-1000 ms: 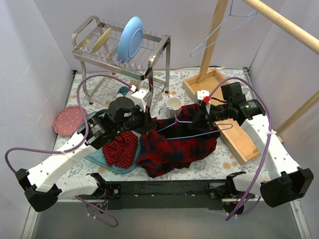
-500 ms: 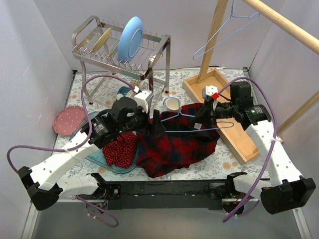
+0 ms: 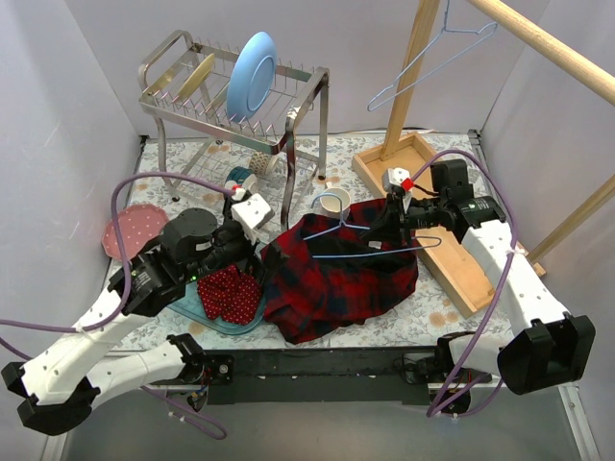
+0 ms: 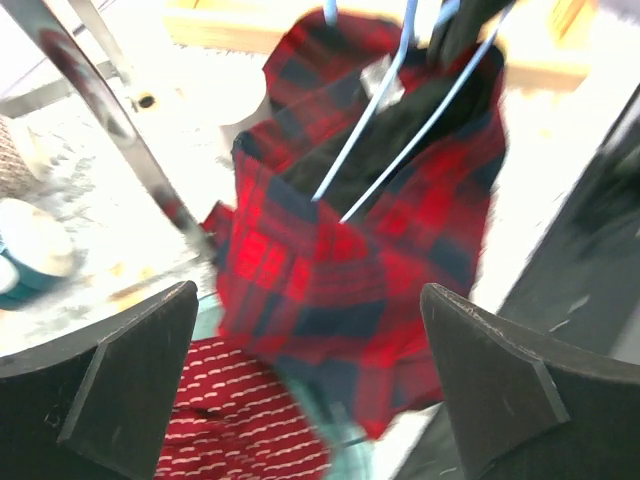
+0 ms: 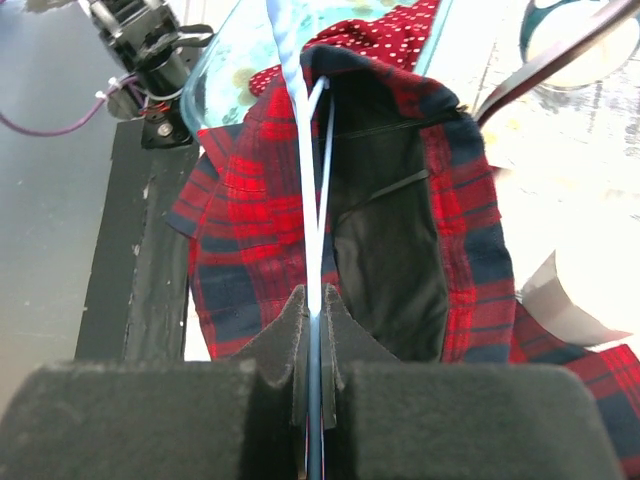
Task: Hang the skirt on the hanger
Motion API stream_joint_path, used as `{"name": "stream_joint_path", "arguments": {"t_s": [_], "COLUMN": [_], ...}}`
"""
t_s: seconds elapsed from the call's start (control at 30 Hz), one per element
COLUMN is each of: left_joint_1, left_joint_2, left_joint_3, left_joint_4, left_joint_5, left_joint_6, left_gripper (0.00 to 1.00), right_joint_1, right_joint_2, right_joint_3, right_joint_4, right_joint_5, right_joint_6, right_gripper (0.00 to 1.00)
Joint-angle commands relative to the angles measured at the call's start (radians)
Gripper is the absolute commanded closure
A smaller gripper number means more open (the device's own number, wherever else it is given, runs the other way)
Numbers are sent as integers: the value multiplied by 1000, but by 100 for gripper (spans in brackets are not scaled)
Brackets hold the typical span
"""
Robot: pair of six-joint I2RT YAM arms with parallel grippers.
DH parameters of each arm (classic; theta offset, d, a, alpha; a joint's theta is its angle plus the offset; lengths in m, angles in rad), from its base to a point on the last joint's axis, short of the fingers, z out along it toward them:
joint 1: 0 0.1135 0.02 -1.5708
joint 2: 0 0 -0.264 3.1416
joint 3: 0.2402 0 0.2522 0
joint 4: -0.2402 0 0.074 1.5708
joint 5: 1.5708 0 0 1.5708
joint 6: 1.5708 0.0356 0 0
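Observation:
A cloth (image 3: 231, 293), bright red with white dots, lies crumpled on a teal plate at the front left; it also shows in the left wrist view (image 4: 235, 420) and at the top of the right wrist view (image 5: 400, 40). My left gripper (image 3: 258, 257) (image 4: 308, 290) is open just above and beside the cloth, holding nothing. My right gripper (image 3: 384, 226) (image 5: 315, 295) is shut on the thin light-blue wire hanger (image 3: 351, 248) (image 5: 312, 180). The hanger runs into the opening of the plaid skirt.
A second hanger (image 3: 423, 58) hangs from the wooden rail at the top right. The rail's wooden base tray (image 3: 461, 264) lies right of the skirt. A dish rack (image 3: 231, 96), white cup (image 3: 334, 202), teal mug (image 3: 235, 178) and pink plate (image 3: 130, 230) stand behind and to the left.
My left gripper has opened and drawn back to the left, away from the plaid skirt. The right gripper has kept its hold on the hanger, which has shifted slightly.

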Motion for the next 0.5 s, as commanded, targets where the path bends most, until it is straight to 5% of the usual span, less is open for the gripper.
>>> {"name": "stream_joint_path", "arguments": {"t_s": [0.0, 0.47], "left_joint_1": [-2, 42], "left_joint_2": [34, 101], "left_joint_3": [-67, -200], "left_joint_4": [-7, 122], "left_joint_5": [18, 106], "left_joint_6": [265, 394], "left_gripper": [6, 13], "right_joint_1": [2, 32], "right_joint_2": [25, 24], "right_joint_3": [61, 83], "right_joint_4": [-74, -146], "right_joint_5": [-104, -160], "right_joint_6": [-130, -249], "right_gripper": [99, 99]}}
